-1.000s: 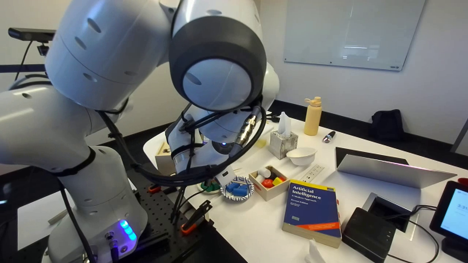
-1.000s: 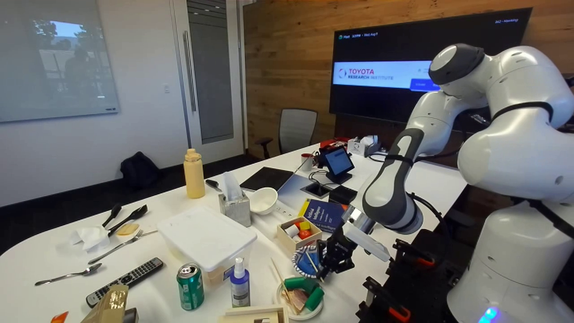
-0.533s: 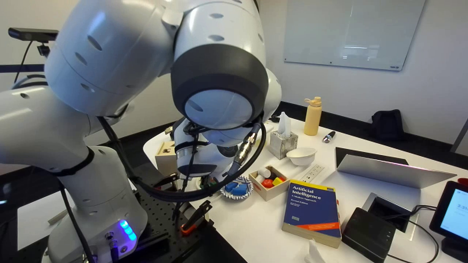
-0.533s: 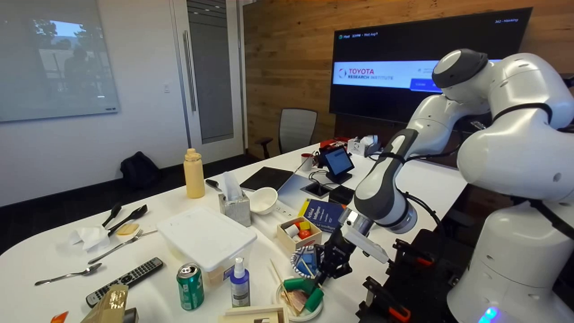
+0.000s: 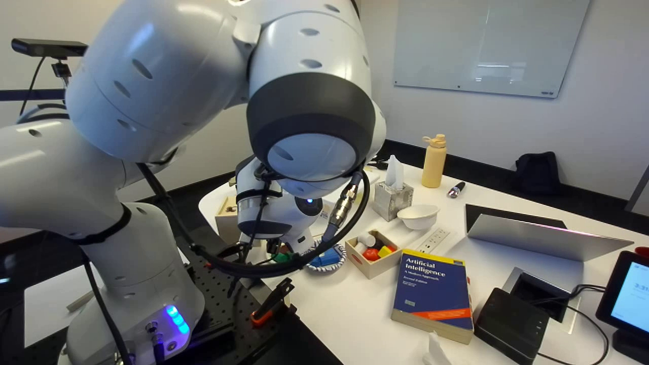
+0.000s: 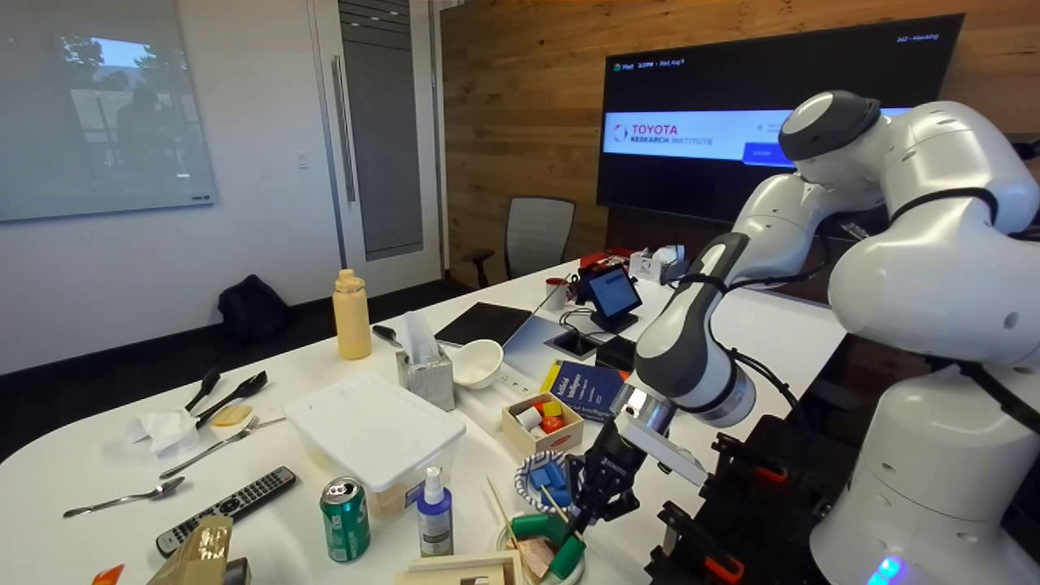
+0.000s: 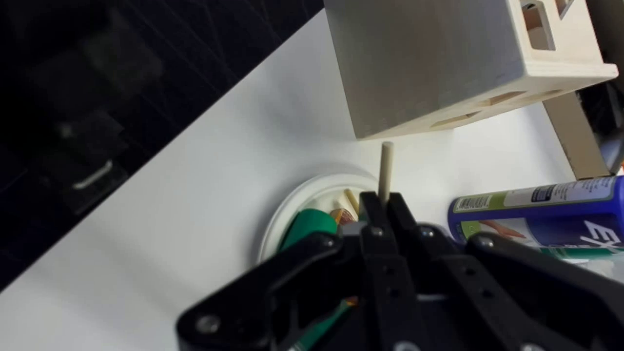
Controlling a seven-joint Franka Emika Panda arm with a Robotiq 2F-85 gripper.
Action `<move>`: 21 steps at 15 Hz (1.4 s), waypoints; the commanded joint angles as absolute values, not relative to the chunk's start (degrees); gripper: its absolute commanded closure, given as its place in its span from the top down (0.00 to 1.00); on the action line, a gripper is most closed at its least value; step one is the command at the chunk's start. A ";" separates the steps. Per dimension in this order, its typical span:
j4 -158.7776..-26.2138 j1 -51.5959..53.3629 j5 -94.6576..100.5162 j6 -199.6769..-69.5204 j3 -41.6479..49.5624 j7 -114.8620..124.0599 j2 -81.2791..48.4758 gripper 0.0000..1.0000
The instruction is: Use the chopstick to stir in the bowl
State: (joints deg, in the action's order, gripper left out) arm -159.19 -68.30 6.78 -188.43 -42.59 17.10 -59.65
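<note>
Screen (image 6: 703, 134) reads "TOYOTA RESEARCH INSTITUTE"; book (image 5: 433, 291), "Artificial Intelligence".

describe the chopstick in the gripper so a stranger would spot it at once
Start at the big white robot arm and follow it down to its black gripper. Pinched there is the chopstick, thin and pale. A similar stick slants beside the green cylinders, but only this one is held.

In an exterior view I saw a green metal soda can (image 6: 346, 522) standing upright between a black remote control (image 6: 229, 509) and a blue plastic spray bottle (image 6: 435, 518), with a translucent white-lidded plastic box (image 6: 374, 429) just beyond. In both exterior views, a tall yellow bottle (image 5: 434, 163) stood near a silvery cube-shaped tissue box (image 5: 391, 201).
</note>
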 commanded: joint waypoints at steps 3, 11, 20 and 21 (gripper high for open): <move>-161.66 -67.03 0.94 -192.21 -43.86 18.03 -56.13 0.01; -162.36 -64.80 -1.28 -198.56 -43.53 18.92 -53.69 0.01; -158.78 -63.67 2.05 -195.32 -45.44 17.76 -59.96 0.01; -158.78 -63.37 1.85 -195.85 -45.36 17.92 -61.03 0.01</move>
